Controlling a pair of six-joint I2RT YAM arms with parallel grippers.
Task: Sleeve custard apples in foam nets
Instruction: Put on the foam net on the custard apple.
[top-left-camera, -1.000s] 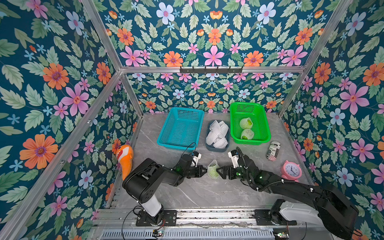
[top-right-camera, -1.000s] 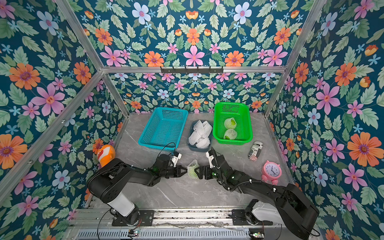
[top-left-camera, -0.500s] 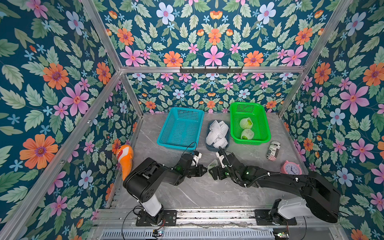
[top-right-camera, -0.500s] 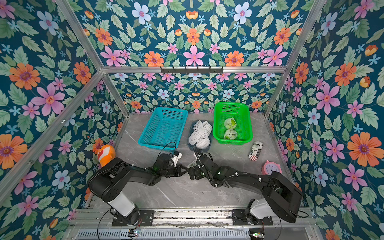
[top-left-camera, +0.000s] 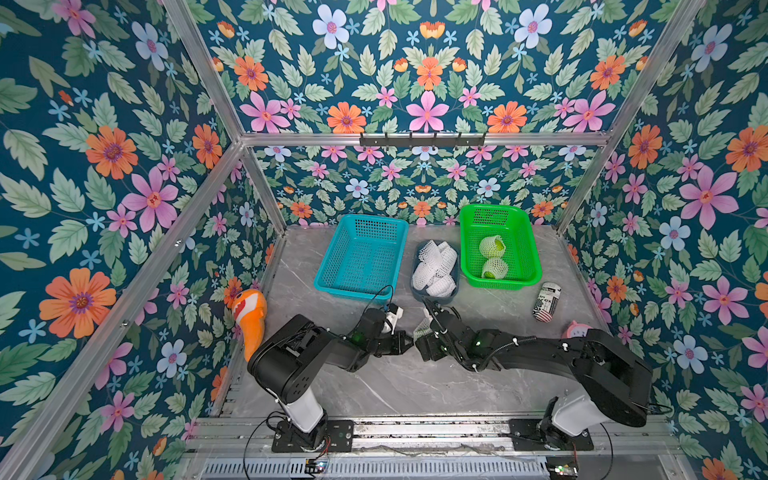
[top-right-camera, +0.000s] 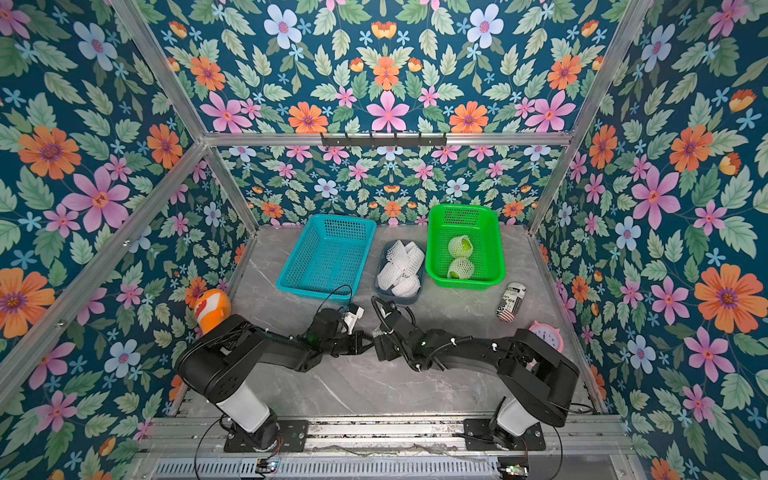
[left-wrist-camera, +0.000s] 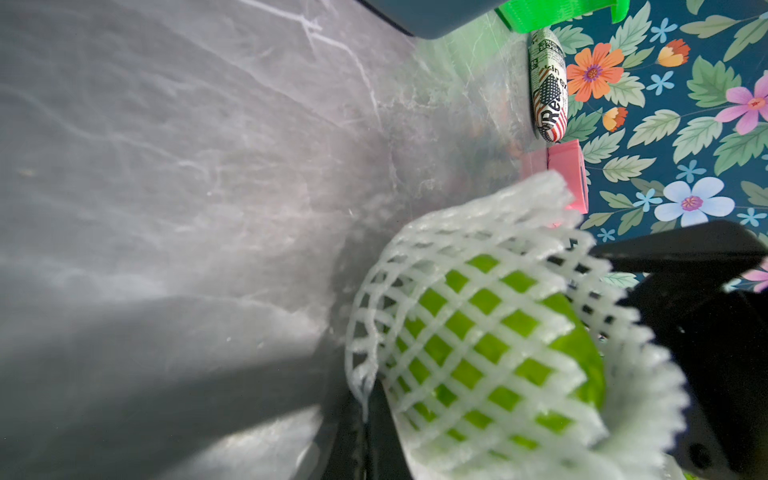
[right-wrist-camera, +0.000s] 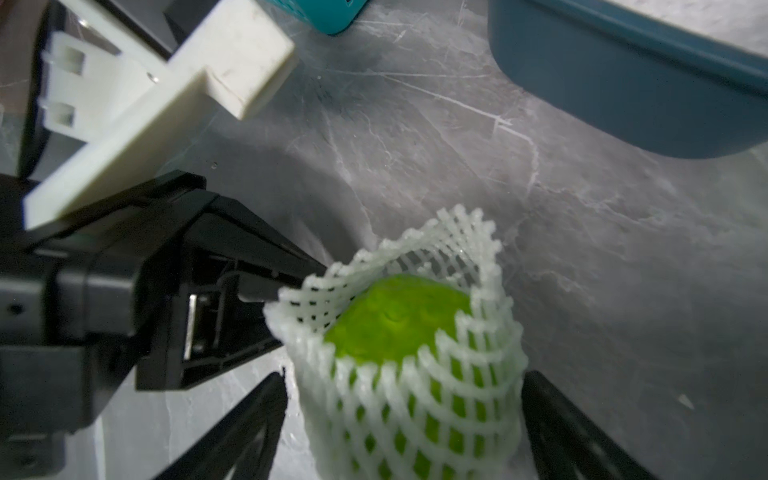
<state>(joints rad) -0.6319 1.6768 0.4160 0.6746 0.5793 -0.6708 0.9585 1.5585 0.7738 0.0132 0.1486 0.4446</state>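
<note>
Top views look steeply down; both close wrist views share one custard apple (right-wrist-camera: 399, 316).

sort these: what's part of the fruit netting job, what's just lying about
Job: bumpy green custard apple in white foam mesh net; grey-blue plastic tub of spare nets; green perforated plastic basket; teal basket.
Lying about: orange clownfish toy; flag-print can; pink clock.

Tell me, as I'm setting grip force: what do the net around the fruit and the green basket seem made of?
The foam net: soft white foam, matte; thick spongy strands in diamond mesh. The green basket: probably rigid plastic, glossy; moulded perforated walls.
</note>
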